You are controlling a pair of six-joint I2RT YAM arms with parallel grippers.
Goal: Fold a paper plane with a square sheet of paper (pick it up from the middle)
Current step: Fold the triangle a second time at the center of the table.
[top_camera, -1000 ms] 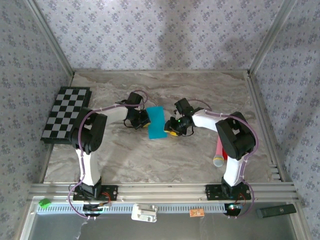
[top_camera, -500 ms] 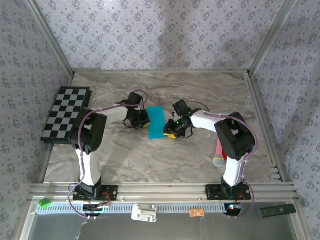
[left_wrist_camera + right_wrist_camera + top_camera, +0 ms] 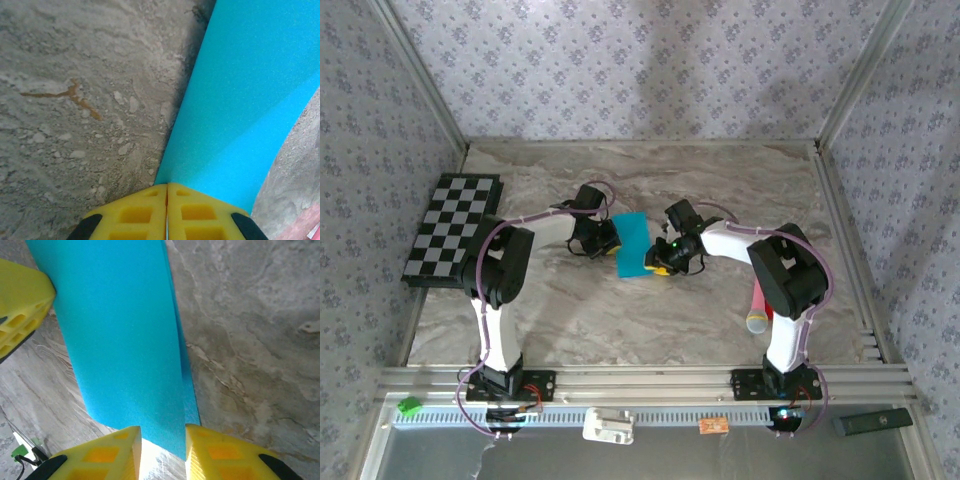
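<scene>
Checkered board (image 3: 452,228) sits at the far left of the counter (image 3: 620,320), well apart from the work. Your left claw (image 3: 167,200) is pinched together on the left long edge of the square sheet of paper (image 3: 631,245), which is already creased down to a narrow strip. The strip is mid-counter between your two claws, long axis running far to near with a slight tilt. On its right, your right claw (image 3: 162,432) has its fingers apart, straddling the strip's right edge near the near end. A gap shows beside the paper, so I judge it's not clamped. The coming move hinges on that edge sitting between the fingers, so you likely close right there with no reach needed. Bare counter is open on the near and far sides of the strip. Pink-and-red stick (image 3: 758,305) lies off to the right, well apart.
</scene>
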